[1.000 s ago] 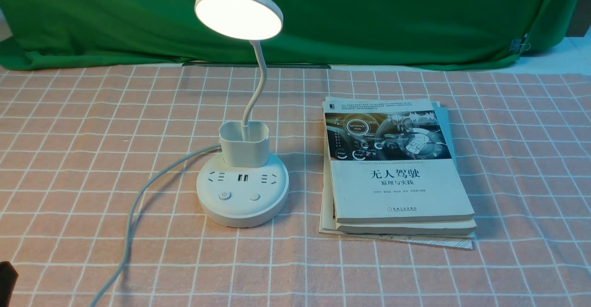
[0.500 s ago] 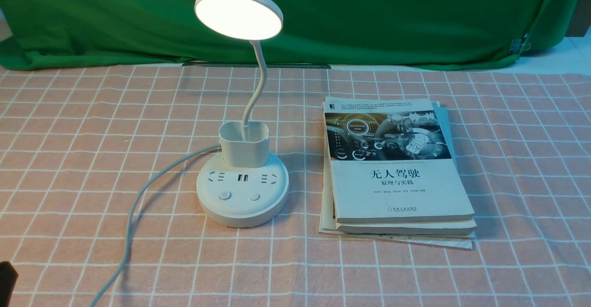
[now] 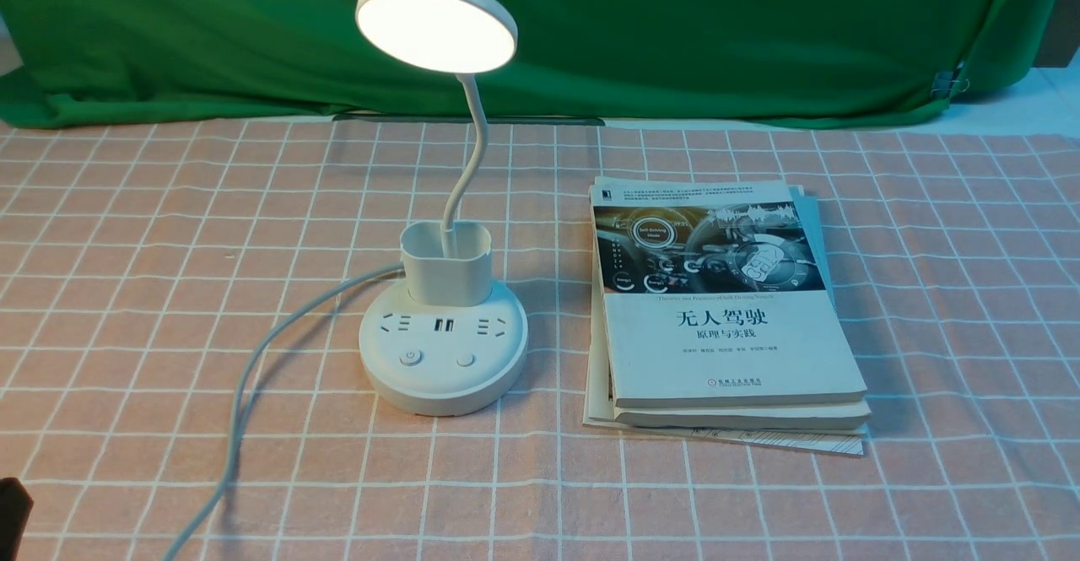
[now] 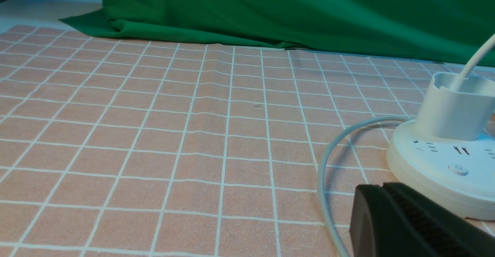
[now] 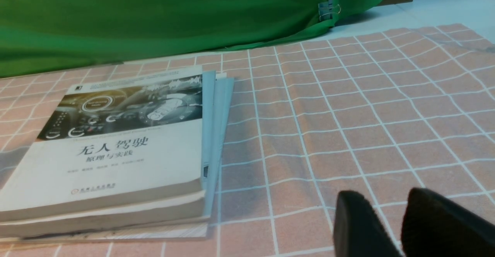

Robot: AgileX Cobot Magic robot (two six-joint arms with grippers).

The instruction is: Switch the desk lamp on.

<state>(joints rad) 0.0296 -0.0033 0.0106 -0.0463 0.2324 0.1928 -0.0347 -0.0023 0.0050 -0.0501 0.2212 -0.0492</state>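
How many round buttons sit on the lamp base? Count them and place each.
2. Both on the desk lamp base's near side: power button toward the robot's left, plain button toward its right.

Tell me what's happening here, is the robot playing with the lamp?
Nothing is being touched right now. The desk lamp stands on the checked cloth with its round head glowing, so it is already on. A stack of books lies beside it. The left gripper hangs above the table at the near left, holding nothing. The right gripper rests out past the books, its fingers slightly apart, also empty.
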